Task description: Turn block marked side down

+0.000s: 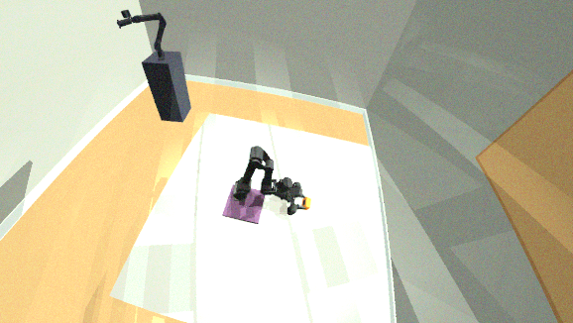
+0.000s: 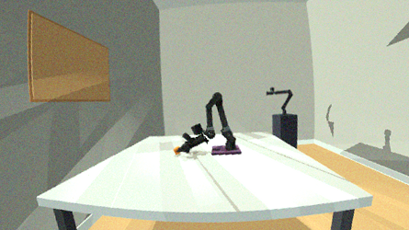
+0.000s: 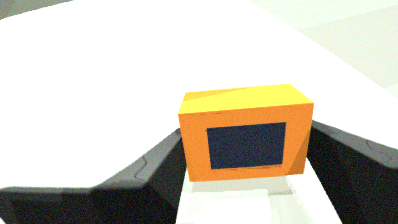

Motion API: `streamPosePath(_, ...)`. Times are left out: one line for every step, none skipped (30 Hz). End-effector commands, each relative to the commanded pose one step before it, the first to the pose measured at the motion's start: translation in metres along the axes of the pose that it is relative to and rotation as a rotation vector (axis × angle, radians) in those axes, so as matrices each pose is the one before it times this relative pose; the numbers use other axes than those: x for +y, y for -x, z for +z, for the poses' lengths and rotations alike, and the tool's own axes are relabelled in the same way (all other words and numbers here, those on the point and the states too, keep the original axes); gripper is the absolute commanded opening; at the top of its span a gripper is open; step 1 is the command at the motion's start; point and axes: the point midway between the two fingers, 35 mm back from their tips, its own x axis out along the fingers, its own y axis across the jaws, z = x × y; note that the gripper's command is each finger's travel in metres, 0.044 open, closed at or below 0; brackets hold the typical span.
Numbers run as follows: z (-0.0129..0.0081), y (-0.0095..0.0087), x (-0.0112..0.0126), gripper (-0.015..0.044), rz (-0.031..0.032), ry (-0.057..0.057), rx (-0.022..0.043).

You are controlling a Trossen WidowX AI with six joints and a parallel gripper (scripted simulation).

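Note:
An orange block sits between the fingertips, its top lit yellow in the wrist view. Its marked side bears a dark navy rectangle and faces back toward the wrist camera. My gripper is shut on the block, one finger at each end. The gripper slants forward and slightly down, low over the white table. Whether the block touches the table cannot be told. Its far side is hidden.
The arm's base stands on a purple plate, to the left of the gripper in the top view. A dark pedestal with another small arm stands beyond the table. An orange-brown panel hangs on the wall.

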Motion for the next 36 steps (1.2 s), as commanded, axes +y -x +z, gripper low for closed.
streamPosePath(-0.00203,0.00239,-0.00114,0.0,-0.00531,0.0043,-0.00319)
streamPosePath(0.0,0.0,0.0,0.0,0.0,0.0,0.0)
streamPosePath(0.0,0.0,0.0,0.0,0.0,0.0,0.0)
streamPosePath(0.0,0.0,0.0,0.0,0.0,0.0,0.0)
streamPosePath(0.0,0.0,0.0,0.0,0.0,0.0,0.0)
streamPosePath(0.0,0.0,0.0,0.0,0.0,0.0,0.0)
streamPosePath(0.0,0.0,0.0,0.0,0.0,0.0,0.0)
streamPosePath(0.0,0.0,0.0,0.0,0.0,0.0,0.0)
streamPosePath(0.0,0.0,0.0,0.0,0.0,0.0,0.0)
streamPosePath(0.0,0.0,0.0,0.0,0.0,0.0,0.0)
streamPosePath(0.0,0.0,0.0,0.0026,0.0,0.0,0.0)
streamPosePath(0.0,0.0,0.0,0.0053,0.0,0.0,0.0)
streamPosePath(0.0,0.0,0.0,0.0079,0.0,0.0,0.0)
streamPosePath(0.0,0.0,0.0,0.0105,0.0,0.0,0.0)
streamPosePath(0.0,0.0,0.0,0.0131,0.0,0.0,0.0)
streamPosePath(0.0,0.0,0.0,0.0157,0.0,0.0,0.0)
streamPosePath(0.0,0.0,0.0,0.0184,0.0,0.0,0.0)
streamPosePath(0.0,0.0,0.0,0.021,0.0,0.0,0.0)
streamPosePath(0.0,0.0,0.0,0.0236,0.0,0.0,0.0)
streamPosePath(0.0,0.0,0.0,0.0262,0.0,0.0,0.0)
streamPosePath(0.0,0.0,0.0,0.0289,0.0,0.0,0.0)
streamPosePath(0.0,0.0,0.0,0.0315,0.0,0.0,0.0)
streamPosePath(0.0,0.0,0.0,0.0341,0.0,0.0,0.0)
streamPosePath(0.0,0.0,0.0,0.0368,0.0,0.0,0.0)
streamPosePath(0.0,0.0,0.0,0.0394,0.0,0.0,0.0)
streamPosePath(0.0,0.0,0.0,0.042,0.0,0.0,0.0)
streamPosePath(0.0,0.0,0.0,0.044,0.0,0.0,0.0)
streamPosePath(0.0,0.0,0.0,0.044,0.0,0.0,0.0)
streamPosePath(0.0,0.0,0.0,0.044,0.0,0.0,0.0)
streamPosePath(0.0,0.0,0.0,0.044,0.0,0.0,0.0)
streamPosePath(0.0,0.0,0.0,0.044,0.0,0.0,0.0)
streamPosePath(0.0,0.0,0.0,0.044,0.0,0.0,0.0)
streamPosePath(0.0,0.0,0.0,0.044,0.0,0.0,0.0)
streamPosePath(0.0,0.0,0.0,0.044,0.0,0.0,0.0)
streamPosePath(0.0,0.0,0.0,0.044,0.0,0.0,0.0)
streamPosePath(0.0,0.0,0.0,0.044,0.0,0.0,0.0)
